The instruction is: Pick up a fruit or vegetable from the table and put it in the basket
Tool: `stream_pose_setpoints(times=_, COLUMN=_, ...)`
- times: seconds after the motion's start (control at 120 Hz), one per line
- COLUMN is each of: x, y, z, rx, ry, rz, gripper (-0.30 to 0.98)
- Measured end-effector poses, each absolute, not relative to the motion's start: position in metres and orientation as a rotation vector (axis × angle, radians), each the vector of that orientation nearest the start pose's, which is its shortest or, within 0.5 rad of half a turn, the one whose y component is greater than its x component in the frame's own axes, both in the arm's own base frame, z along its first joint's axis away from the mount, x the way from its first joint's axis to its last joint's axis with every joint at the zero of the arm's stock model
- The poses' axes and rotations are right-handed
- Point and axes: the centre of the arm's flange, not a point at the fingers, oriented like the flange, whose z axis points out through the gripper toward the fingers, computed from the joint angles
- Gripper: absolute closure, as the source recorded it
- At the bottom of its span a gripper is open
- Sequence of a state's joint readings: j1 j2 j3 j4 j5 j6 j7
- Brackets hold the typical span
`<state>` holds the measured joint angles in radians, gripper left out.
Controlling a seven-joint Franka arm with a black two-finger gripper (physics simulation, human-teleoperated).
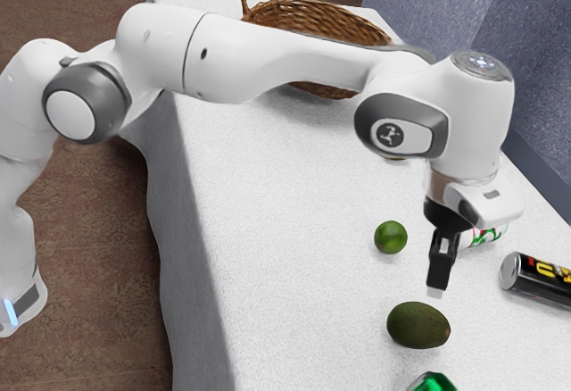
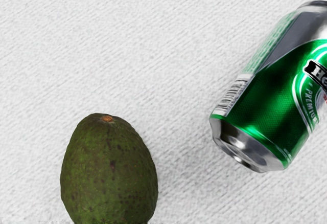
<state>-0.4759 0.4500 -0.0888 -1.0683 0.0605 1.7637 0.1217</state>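
Pointing down over the cloth-covered table (image 1: pixel 285 230) with the gripper (image 1: pixel 436 292), above and close to the avocado (image 1: pixel 418 325), with some air left in between. Cannot tell from this side the width of any opening between the fingers, nor for certain any hold on a thing. Seeing the avocado at rest on the white cloth, outside the basket (image 1: pixel 312 18), dark green and speckled in the wrist view, with a small orange-brown stem spot at one end. Seeing near it, apart from it, a green can (image 2: pixel 271 91) on its side, with silver ends and a barcode; in the exterior view, catching just a part of that can at the lower edge.

Finding the lime (image 1: pixel 391 237) near the gripper too, toward the basket from the avocado. Making out a white, red and green can (image 1: pixel 489 235) on its side, partly hidden behind the gripper, and a black can (image 1: pixel 544 282) with yellow and red print, also lying down, farther to the exterior view's right. Crossing in front of the brown wicker basket with the arm (image 1: pixel 259 61), well apart from the avocado, at the far end of the table.
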Motion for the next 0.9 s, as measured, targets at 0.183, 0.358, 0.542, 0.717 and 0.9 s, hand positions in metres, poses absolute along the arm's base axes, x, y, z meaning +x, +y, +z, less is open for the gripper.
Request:
stream_pose_setpoints(times=0.183, x=0.593, y=-0.362, z=0.582, rx=-3.106, ry=0.757, rz=-0.305, gripper=0.0)
stream_pose_setpoints(times=0.358, x=0.597, y=-0.351, z=0.564, rx=-3.18, ry=0.471, rz=-0.236, gripper=0.0)
stream_pose_setpoints(times=0.542, x=0.589, y=-0.361, z=0.552, rx=-3.206, ry=0.321, rz=-0.186, gripper=0.0)
stream_pose_setpoints(times=0.717, x=0.59, y=-0.352, z=0.551, rx=-3.192, ry=0.259, rz=-0.174, gripper=0.0)
stream_pose_setpoints(times=0.9, x=0.603, y=-0.339, z=0.553, rx=-3.179, ry=0.311, rz=-0.196, gripper=0.0)
